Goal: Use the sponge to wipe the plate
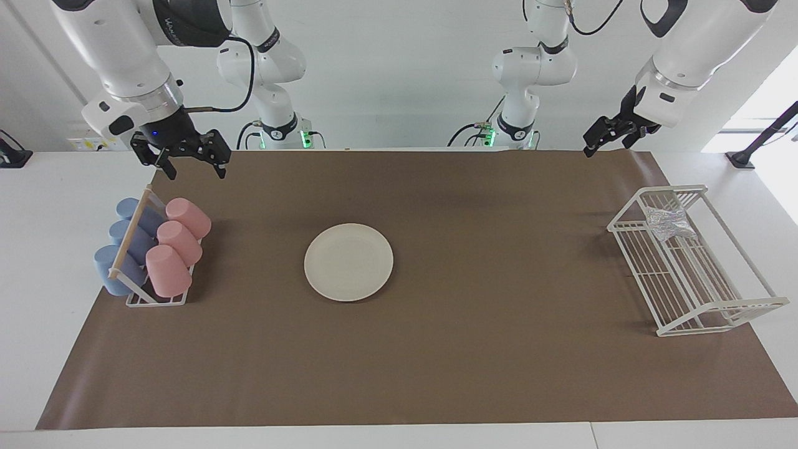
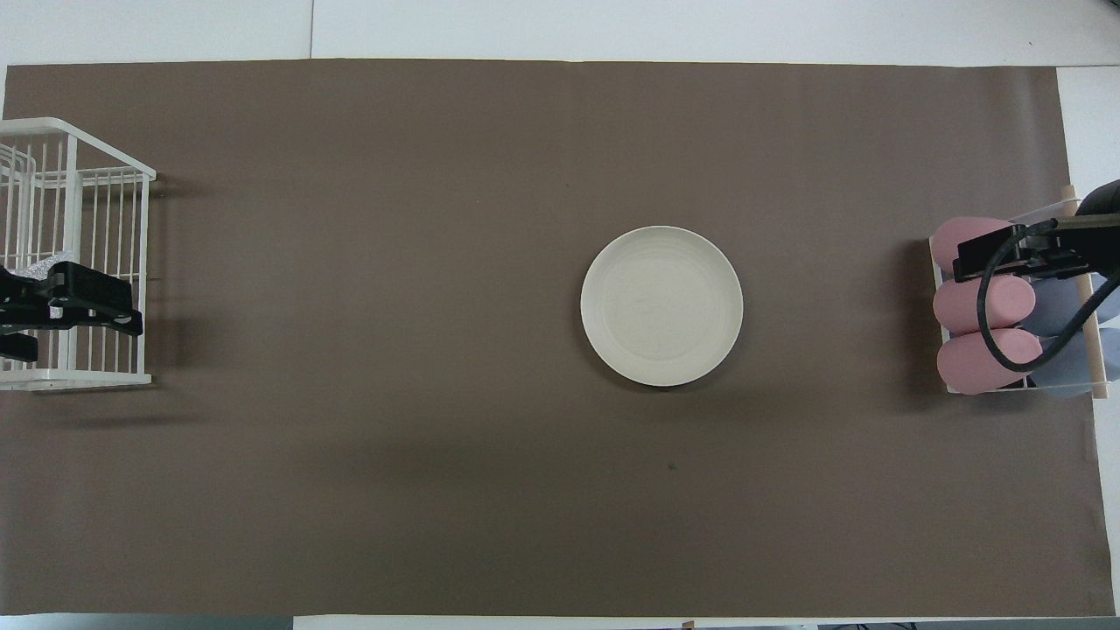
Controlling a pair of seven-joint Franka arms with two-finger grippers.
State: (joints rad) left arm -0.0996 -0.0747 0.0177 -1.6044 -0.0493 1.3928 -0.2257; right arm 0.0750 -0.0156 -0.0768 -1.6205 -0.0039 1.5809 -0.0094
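Sponge (image 1: 667, 222) lies in wire rack (image 1: 698, 293); plate (image 1: 348, 262) mid-mat. Left gripper (image 1: 603, 138) raised, fingers apart, empty. Right gripper (image 1: 188, 161) apart, waits above cups (image 1: 153, 246).

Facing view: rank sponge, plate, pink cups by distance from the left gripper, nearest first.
From the left gripper, raised and open:
1. sponge, in the white wire rack at the left arm's end.
2. plate, mid-table on the brown mat.
3. pink cups, in the holder at the right arm's end.

One camera faced the robots from high across the table (image 1: 25, 249); another looked steeply down (both shared the whole brown mat (image 1: 436, 362)).
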